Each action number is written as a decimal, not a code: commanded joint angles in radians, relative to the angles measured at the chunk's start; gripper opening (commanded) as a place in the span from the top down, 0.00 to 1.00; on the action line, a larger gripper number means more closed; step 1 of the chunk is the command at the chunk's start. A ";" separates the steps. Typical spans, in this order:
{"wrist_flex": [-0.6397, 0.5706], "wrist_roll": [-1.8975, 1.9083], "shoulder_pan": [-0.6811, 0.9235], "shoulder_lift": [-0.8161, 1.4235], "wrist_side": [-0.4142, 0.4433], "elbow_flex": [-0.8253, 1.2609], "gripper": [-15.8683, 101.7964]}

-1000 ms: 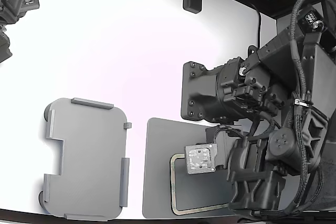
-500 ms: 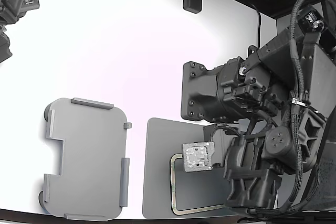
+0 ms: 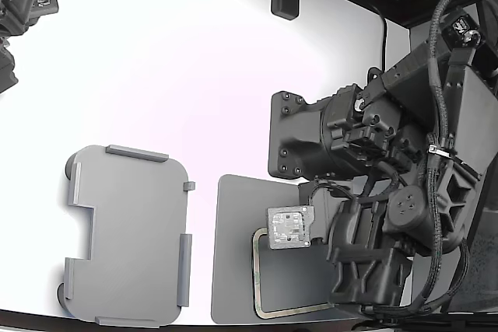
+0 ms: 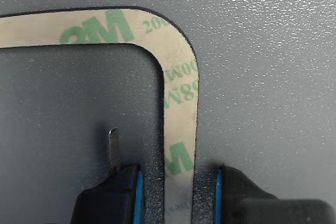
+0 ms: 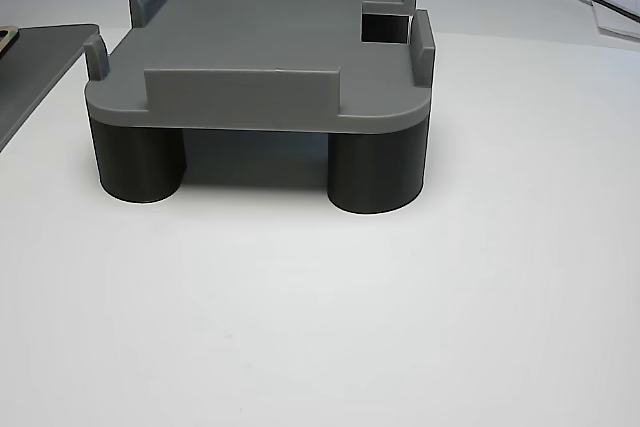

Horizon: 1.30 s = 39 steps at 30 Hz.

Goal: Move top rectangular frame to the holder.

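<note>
On the white table (glossy) lies a grey mat.

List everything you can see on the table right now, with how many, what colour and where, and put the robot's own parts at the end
rectangular frame: one, beige with green print, lying flat on the mat, at the exterior view's lower right.
mat: one, dark grey, flat on the table under the frame.
holder: one, light grey tray with raised edge tabs and round feet, nothing in it, at the exterior view's lower left, apart from the mat.
table: one, white, under everything.
second arm: one, black, at the exterior view's upper left corner, away from the parts.
gripper: one, black with blue pads, open, its jaws on either side of the frame's strip.
</note>
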 commanded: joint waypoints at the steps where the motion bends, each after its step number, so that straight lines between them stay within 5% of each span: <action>1: -0.008 0.003 -0.021 0.026 0.002 -0.014 0.44; 9: -0.035 0.014 -0.021 0.025 -0.006 0.015 0.53; 15: -0.005 0.015 -0.034 0.014 -0.015 -0.020 0.95; 22: 0.130 0.120 -0.040 0.026 0.002 -0.225 0.96; 29: 0.391 0.407 -0.091 -0.138 0.086 -0.683 0.96; 39: 0.391 0.612 -0.322 -0.258 0.084 -0.908 0.95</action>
